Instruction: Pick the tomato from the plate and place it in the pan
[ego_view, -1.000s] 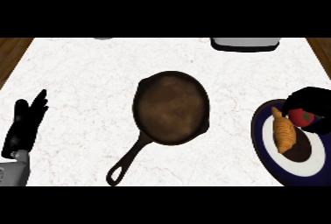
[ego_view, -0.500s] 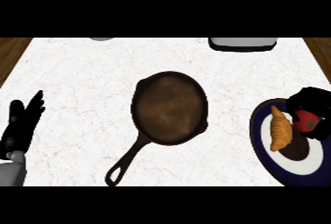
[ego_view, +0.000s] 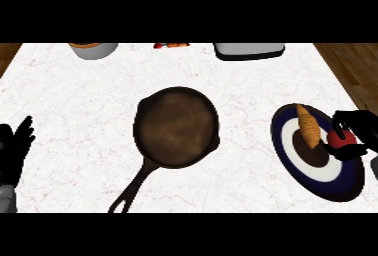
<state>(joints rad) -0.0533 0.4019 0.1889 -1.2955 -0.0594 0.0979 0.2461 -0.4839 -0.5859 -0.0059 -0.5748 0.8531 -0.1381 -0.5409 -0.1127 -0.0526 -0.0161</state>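
A red tomato (ego_view: 339, 141) lies on the right side of a dark blue plate (ego_view: 319, 176) with a white ring, at the counter's right. My right hand (ego_view: 359, 126) is curled round the tomato, thumb below and fingers above it. An orange croissant-shaped pastry (ego_view: 308, 125) lies on the plate just left of the tomato. The dark cast-iron pan (ego_view: 176, 127) sits in the middle of the counter, its handle (ego_view: 133, 188) pointing toward the lower left. My left hand (ego_view: 15, 147) rests open at the left edge, fingers up.
A grey pot (ego_view: 94, 49) stands at the back left, a small red item (ego_view: 170, 45) at the back middle, and a grey box-shaped container (ego_view: 249, 50) at the back right. Wooden floor shows past both back corners of the white marble counter.
The view has shifted so the whole scene sits lower and back objects show. My right hand has closed round the tomato on the plate. The left hand stays resting.
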